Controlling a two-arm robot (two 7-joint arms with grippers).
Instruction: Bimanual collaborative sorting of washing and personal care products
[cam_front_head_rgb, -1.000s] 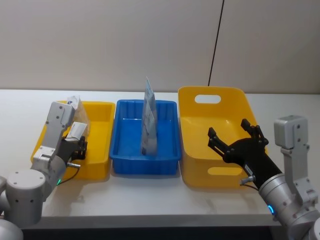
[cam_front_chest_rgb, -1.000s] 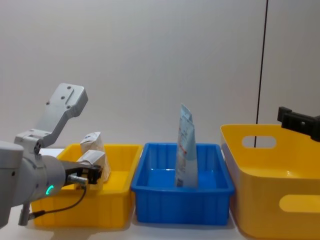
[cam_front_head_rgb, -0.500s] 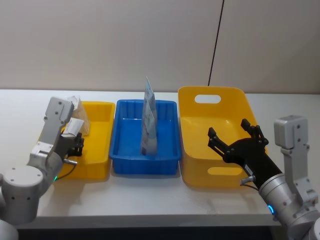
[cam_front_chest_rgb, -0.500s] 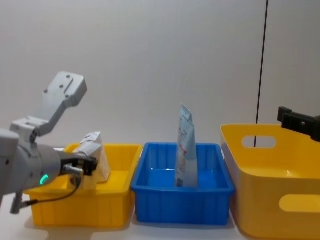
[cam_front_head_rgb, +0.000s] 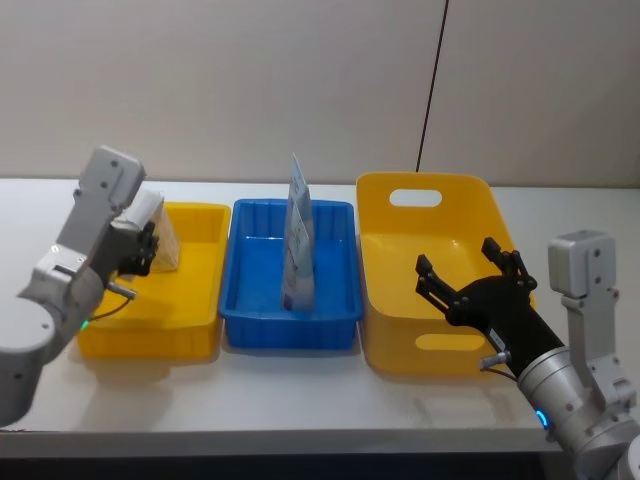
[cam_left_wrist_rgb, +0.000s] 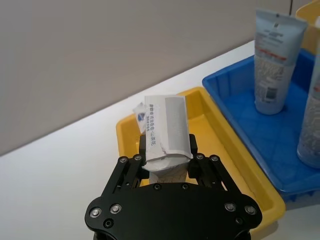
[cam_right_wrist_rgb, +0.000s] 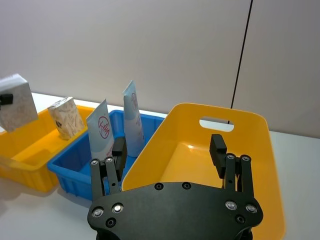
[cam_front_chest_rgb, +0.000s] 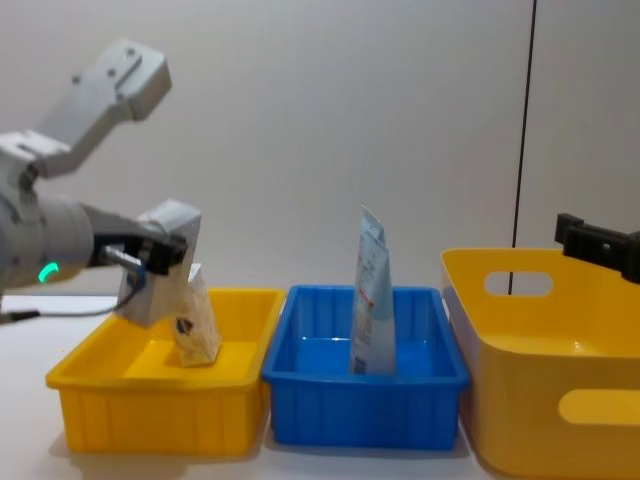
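grip first: the left gripper (cam_left_wrist_rgb: 167, 150) is clamped around the middle of the pale marbled box-shaped pack (cam_left_wrist_rgb: 166, 125). its fingers are closed across the pack's narrow sides, and the pack's ends stick out above and below them. in the chest view the pack hangs tilted over the left part of the small yellow bin (cam_front_chest_rgb: 150, 400), above the rim and touching nothing but the gripper. the small cream packet (cam_front_chest_rgb: 197, 318) stands inside that bin, just beside and below the held pack, apart from it. next door the blue bin (cam_front_chest_rgb: 365, 405) holds a light-blue-and-white tube (cam_front_chest_rgb: 372, 300) upright, with a pouch bearing a red round mark (cam_right_wrist_rgb: 102, 135) close beside it. the right gripper (cam_front_head_rgb: 465, 275) hovers over the large yellow bin (cam_front_chest_rgb: 540, 400) with its fingers spread wide and nothing between them.

the step looks like a carry of the marbled pack, though whether it is bound for a bin or for the waiting right gripper i cannot tell. held about its middle, the stiff box will likely keep its shape, but the arm should still move slowly and keep the squeeze firm and steady. it should stay high enough to clear the bin walls and the cream packet. if the path crosses the blue bin, it should pass above the tall tube, not beside it. for a handover, a free end should go squarely between the open right fingers, and the left should let go only once they have closed.
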